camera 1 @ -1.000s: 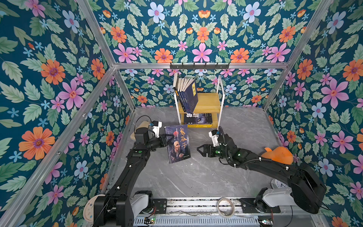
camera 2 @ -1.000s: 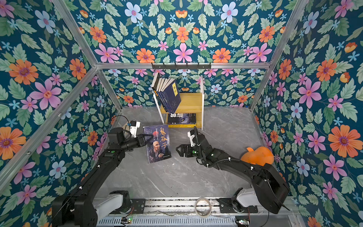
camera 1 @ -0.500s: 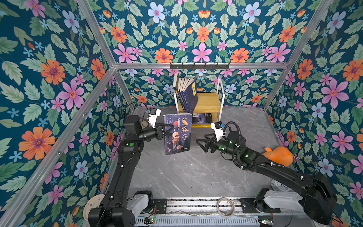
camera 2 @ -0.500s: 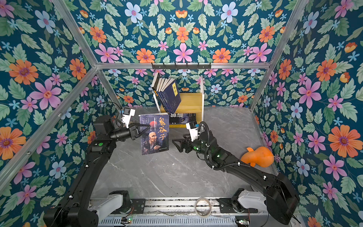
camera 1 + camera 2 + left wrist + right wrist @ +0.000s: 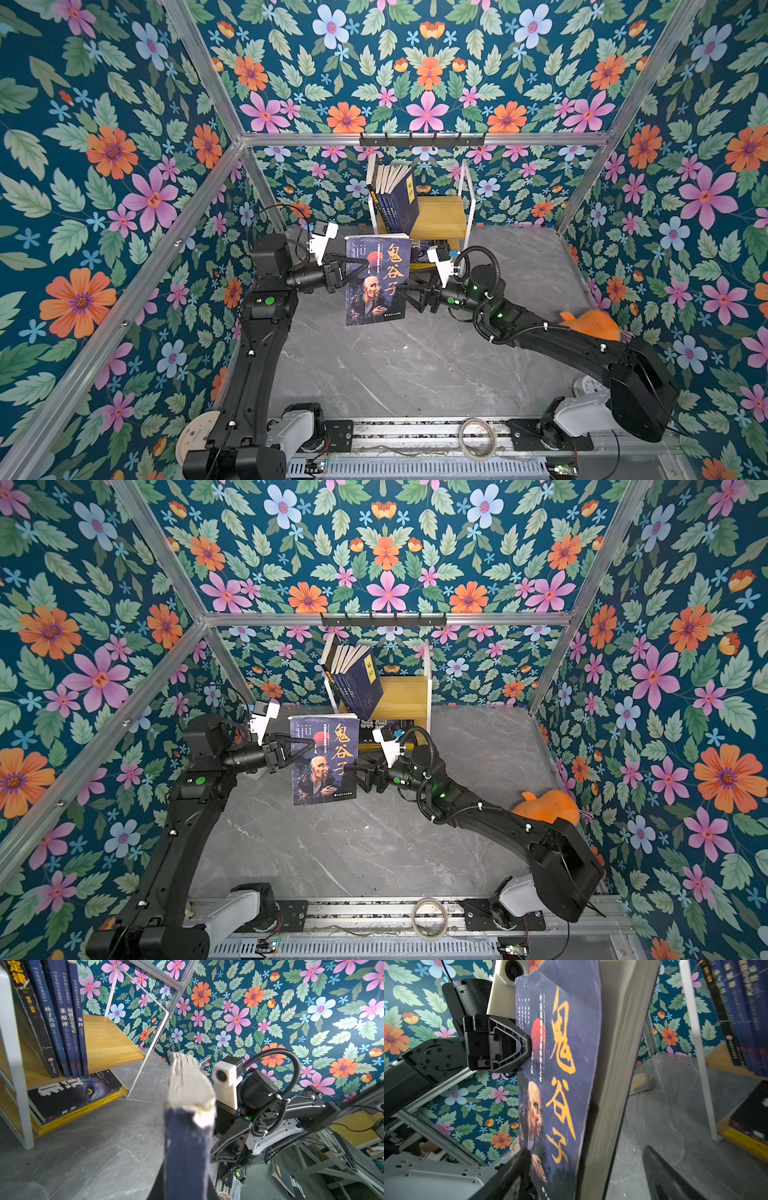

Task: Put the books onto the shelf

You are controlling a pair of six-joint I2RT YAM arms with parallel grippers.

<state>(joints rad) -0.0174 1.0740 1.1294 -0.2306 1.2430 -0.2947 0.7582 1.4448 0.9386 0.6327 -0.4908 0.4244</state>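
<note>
A dark purple book [image 5: 376, 282] [image 5: 324, 758] with orange characters and an old man's face hangs upright above the grey table. My left gripper [image 5: 360, 262] [image 5: 309, 744] is shut on its left edge; in the right wrist view one of its fingers [image 5: 517, 1043] presses the cover [image 5: 560, 1064]. My right gripper [image 5: 409, 291] [image 5: 356, 771] [image 5: 586, 1150] is open and straddles the book's right edge, with a gap at the back finger. The shelf [image 5: 440, 212] [image 5: 108, 1043] stands at the back wall. Several navy books [image 5: 399, 199] [image 5: 62, 1022] lean on its upper board, and flat books [image 5: 72, 1093] lie below.
A black hook rail [image 5: 422, 139] runs above the shelf. An orange object [image 5: 590, 326] lies by the right wall behind my right arm. A tape roll [image 5: 478, 436] sits on the front rail. A beige item [image 5: 641, 1082] rests on the table near the left wall.
My left gripper has lifted the book off the table and stood it upright. My right gripper has come in to the book's right edge and its jaws have narrowed a little.
</note>
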